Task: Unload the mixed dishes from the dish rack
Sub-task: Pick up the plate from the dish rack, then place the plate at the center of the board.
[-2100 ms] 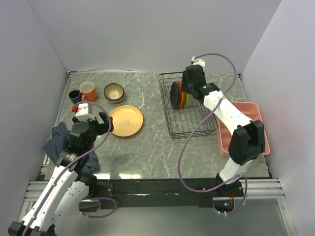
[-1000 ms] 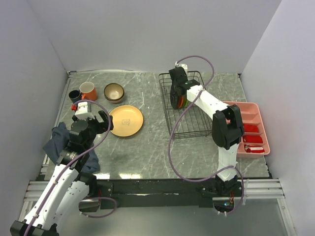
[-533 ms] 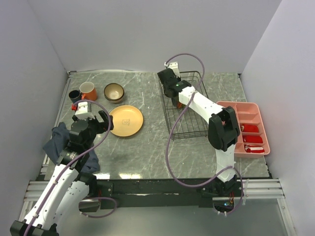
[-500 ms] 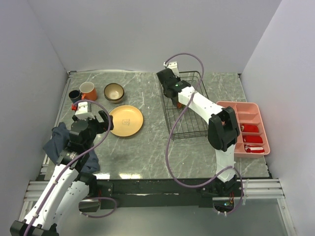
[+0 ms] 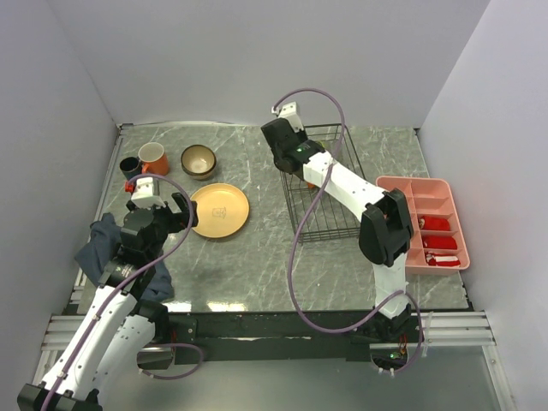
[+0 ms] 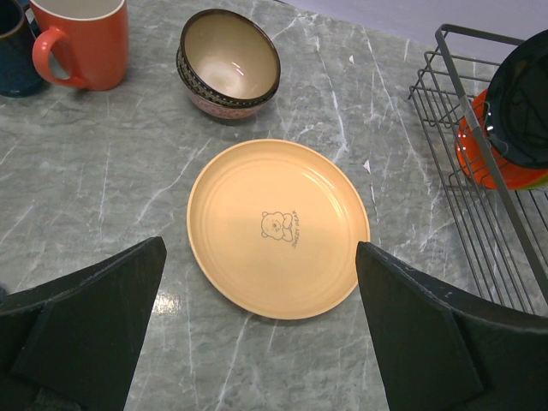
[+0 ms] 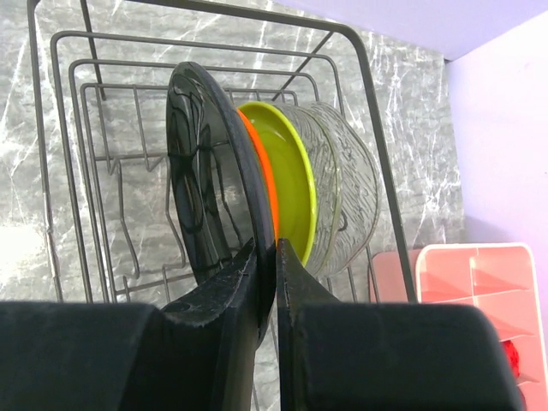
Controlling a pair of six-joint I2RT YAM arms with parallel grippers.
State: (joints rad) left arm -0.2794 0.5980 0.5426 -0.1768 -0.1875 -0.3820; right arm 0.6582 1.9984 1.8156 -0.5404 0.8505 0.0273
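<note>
Now the right gripper (image 7: 275, 278) is pinching the rim of the dark plate (image 7: 201, 180), standing up in the dish rack (image 5: 334, 218) mid-frame, likely to lift it out. The left gripper (image 6: 259, 248) is hanging wide open above the tan plate (image 6: 278, 193).

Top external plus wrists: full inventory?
dish rack: 1, black wire, table's right half
dark plate: 1, black, upright in rack
orange-red plate: 1, orange-red, upright beside dark plate
green plate: 1, yellow-green, next along
ribbed dishes: 2, greyish, last in row
tan plate: 1, tan, flat on table, left of rack
bowl: 1, brown, beyond tan plate
orange mug: 1, orange, far-left corner
dark-blue cup: 1, dark blue, left of mug
pink tray: 1, pink, right of rack
red items: count unclear, red, in tray
cloth: 1, dark blue-grey, near-left edge
left arm: 1, white-black, jaws open, facing tan plate
right arm: 1, white-black, jaws closed on dark plate's rim
</note>
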